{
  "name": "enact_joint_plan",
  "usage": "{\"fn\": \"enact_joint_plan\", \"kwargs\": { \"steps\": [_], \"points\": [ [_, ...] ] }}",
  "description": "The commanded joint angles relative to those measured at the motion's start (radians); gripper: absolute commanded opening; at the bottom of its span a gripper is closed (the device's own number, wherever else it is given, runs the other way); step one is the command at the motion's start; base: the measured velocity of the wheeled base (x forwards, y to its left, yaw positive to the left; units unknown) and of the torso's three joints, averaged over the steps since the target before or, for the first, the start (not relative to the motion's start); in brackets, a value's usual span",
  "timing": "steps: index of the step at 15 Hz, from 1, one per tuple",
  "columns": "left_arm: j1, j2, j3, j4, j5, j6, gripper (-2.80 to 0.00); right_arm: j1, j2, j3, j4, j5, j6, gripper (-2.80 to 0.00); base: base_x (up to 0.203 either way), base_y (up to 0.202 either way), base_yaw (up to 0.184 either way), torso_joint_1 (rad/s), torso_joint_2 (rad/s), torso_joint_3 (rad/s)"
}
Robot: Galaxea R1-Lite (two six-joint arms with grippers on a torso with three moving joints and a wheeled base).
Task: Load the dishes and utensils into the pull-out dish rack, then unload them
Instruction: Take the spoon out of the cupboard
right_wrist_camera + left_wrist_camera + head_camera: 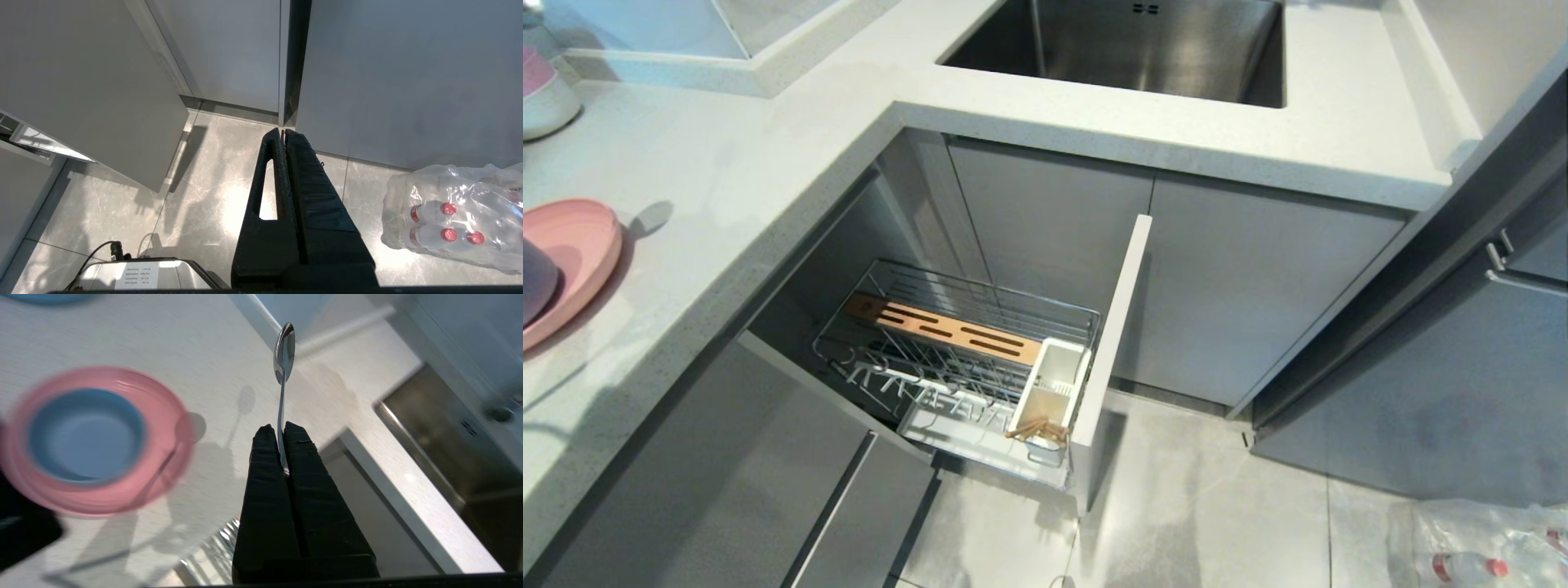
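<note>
In the left wrist view my left gripper (280, 430) is shut on the handle of the grey metal spoon (284, 355), whose bowl end sticks out past the fingertips above the countertop. Beside it the pale blue bowl (86, 433) sits in the pink plate (102, 500). The head view shows the plate (572, 245) and bowl (535, 282) at the counter's left edge, and neither gripper. The pull-out dish rack (964, 359) stands open below, with the wooden chopsticks (1039, 430) in its white caddy (1052, 392). My right gripper (282, 132) hangs shut and empty over the floor.
A steel sink (1127, 41) is set in the counter (727, 163) behind the rack. Stacked pink-over-white bowls (543, 94) stand at the far left. The rack's grey front panel (1111, 343) juts out over the floor. A wrapped pack of water bottles (453, 216) lies on the tiles at right.
</note>
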Motion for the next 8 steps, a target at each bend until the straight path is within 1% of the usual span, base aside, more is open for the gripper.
{"fn": "enact_joint_plan", "kwargs": {
  "steps": [1, 4, 6, 8],
  "points": [
    [0.09, -0.064, 0.02, 0.003, 0.003, 0.009, -2.8, 0.0, 0.002, 0.0, 0.0, 0.0, 0.0, -2.8, 0.0, 0.0, 0.0, 0.0, 0.0, 0.0],
    [0.273, -0.125, 0.096, 0.003, 0.002, 0.03, -2.8, 0.0, 0.002, 0.0, 0.0, 0.0, 0.0, -2.8, 0.0, 0.0, 0.0, 0.0, 0.0, 0.0],
    [0.384, -0.168, 0.197, 0.001, -0.001, 0.033, -2.8, 0.0, 0.002, 0.0, 0.0, 0.0, 0.0, -2.8, 0.0, 0.0, 0.0, 0.0, 0.0, 0.0],
    [0.47, -0.229, 0.314, -0.003, -0.007, 0.029, -2.8, 0.0, 0.002, 0.0, 0.0, 0.0, 0.0, -2.8, 0.0, 0.0, 0.0, 0.0, 0.0, 0.0]
  ]
}}
